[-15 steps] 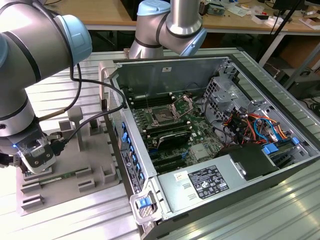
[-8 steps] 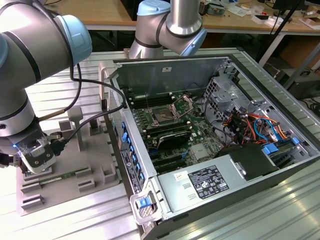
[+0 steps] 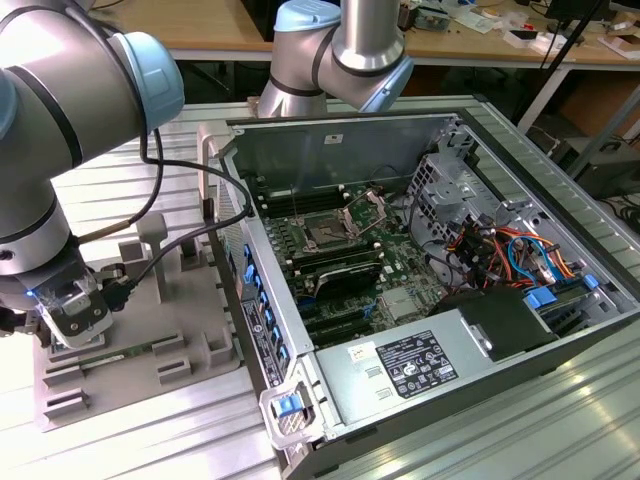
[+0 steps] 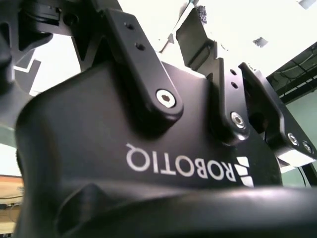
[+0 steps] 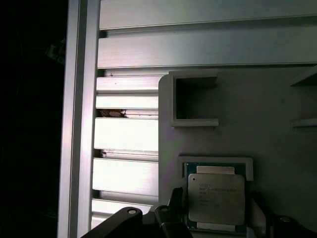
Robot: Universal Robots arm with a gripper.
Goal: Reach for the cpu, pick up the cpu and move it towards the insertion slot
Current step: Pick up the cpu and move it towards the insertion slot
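The cpu (image 5: 216, 199), a small square chip with a pale silver top, lies flat in a shallow white-rimmed pocket of the grey fixture plate (image 5: 277, 99). My gripper (image 5: 216, 215) is low over it, open, with a dark fingertip close on either side of the chip; I cannot tell whether they touch it. In the exterior view my gripper (image 3: 70, 318) is down on the fixture plate (image 3: 160, 340) at the view's left, outside the computer case. The insertion slot (image 3: 325, 234), a dark square socket with its silver bracket raised, sits on the motherboard near the exterior view's middle.
The open computer case (image 3: 450, 250) holds the motherboard, a power supply (image 3: 410, 365) and cable bundles (image 3: 500, 250). A thin green memory stick (image 3: 120, 352) lies on the fixture plate, which has raised grey blocks (image 3: 150, 240). My arm's upper links (image 3: 345, 50) are at the exterior view's upper left.
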